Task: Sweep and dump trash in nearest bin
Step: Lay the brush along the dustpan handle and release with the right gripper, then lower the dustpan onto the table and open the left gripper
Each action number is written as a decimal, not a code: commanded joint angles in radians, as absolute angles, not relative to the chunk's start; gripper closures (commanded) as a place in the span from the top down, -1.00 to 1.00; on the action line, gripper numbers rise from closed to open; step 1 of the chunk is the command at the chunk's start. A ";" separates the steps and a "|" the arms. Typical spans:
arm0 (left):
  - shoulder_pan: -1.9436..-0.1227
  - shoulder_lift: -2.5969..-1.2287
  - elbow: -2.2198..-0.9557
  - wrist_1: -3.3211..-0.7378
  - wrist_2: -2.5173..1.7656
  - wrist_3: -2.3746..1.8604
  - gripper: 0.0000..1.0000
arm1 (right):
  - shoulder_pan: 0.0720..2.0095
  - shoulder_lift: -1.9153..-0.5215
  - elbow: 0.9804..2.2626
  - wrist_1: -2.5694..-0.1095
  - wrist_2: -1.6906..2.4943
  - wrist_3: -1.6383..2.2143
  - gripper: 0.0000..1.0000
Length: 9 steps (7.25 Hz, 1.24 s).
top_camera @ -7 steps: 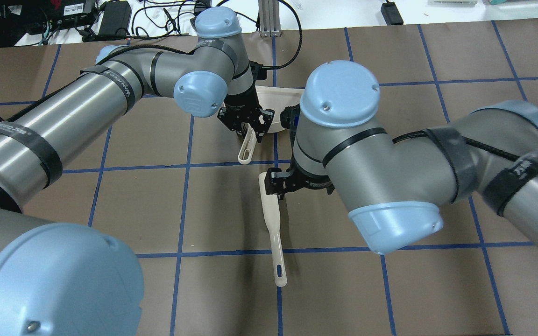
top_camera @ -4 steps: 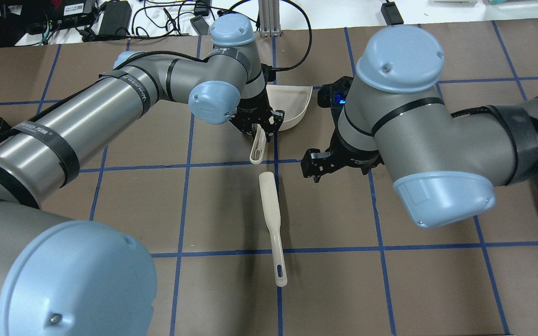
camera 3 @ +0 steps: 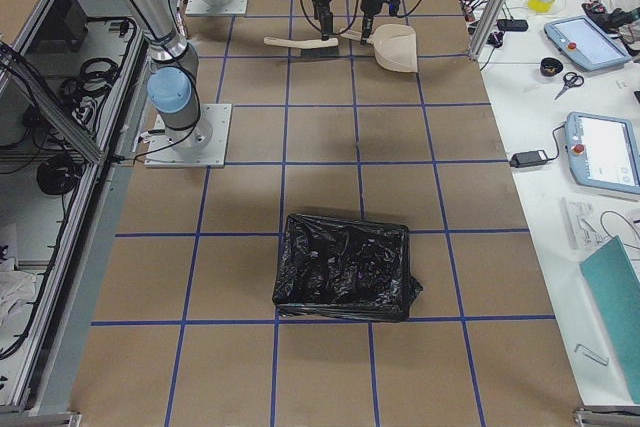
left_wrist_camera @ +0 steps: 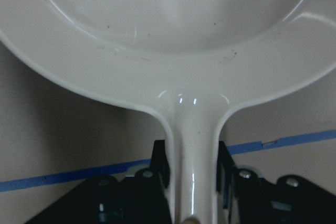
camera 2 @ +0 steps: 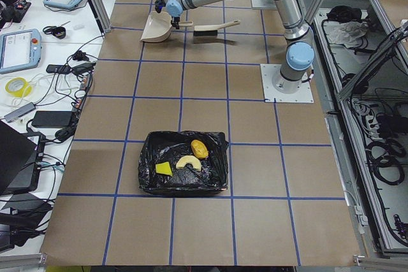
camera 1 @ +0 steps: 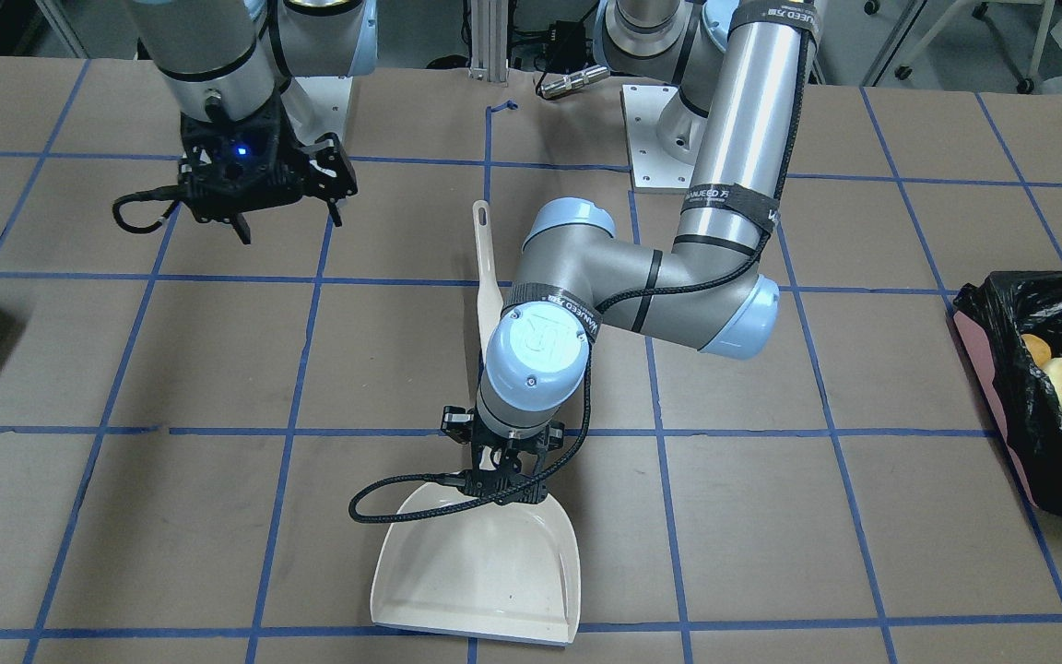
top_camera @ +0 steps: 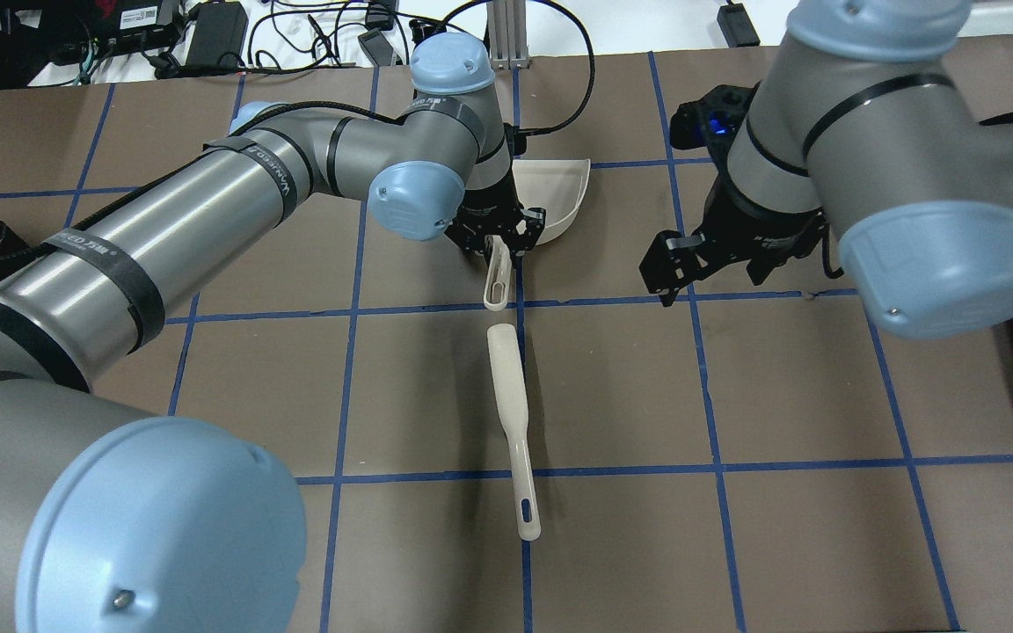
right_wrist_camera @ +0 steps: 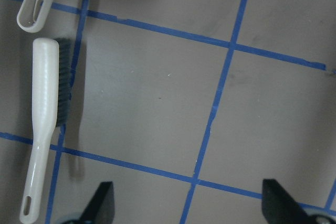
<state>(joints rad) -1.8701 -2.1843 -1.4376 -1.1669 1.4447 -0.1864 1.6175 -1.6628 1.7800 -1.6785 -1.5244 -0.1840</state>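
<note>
Inside the bin (camera 2: 148,157) lie croissant (camera 2: 189,163), potato lump (camera 2: 199,149), sponge (camera 2: 164,169).

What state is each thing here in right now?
Dustpan: empty, held by its handle.
Left gripper: shut on the dustpan handle.
Right gripper: open, empty.
Brush: lying loose on the table.
Pink-sided bin: bag-lined, holding three items.
Croissant piece: in that bin.
Potato lump: in that bin.
Sponge wedge: in that bin.

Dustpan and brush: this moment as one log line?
left gripper shut on dustpan handle | right gripper open, empty | brush lying on table | trash in bin
</note>
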 commanded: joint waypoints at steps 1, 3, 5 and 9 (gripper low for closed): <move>-1.876 -2.186 -1.439 -1.164 1.445 -0.199 0.81 | 1.492 -1.658 1.665 -1.576 -1.526 -0.252 1.00; -1.891 -2.171 -1.436 -1.166 1.445 -0.222 1.00 | 1.483 -1.657 1.631 -1.547 -1.535 -0.160 1.00; -1.898 -2.073 -1.440 -1.196 1.454 -0.218 1.00 | 1.528 -1.655 1.632 -1.534 -1.568 -0.023 1.00; -1.885 -1.743 -1.462 -1.719 1.485 -0.140 0.89 | 1.563 -1.655 1.629 -1.536 -1.566 -0.034 1.00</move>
<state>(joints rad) -1.8876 -1.8447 -1.4506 -1.5787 1.4606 -0.1816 1.5599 -1.6544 1.6305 -1.5351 -1.5661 -0.0258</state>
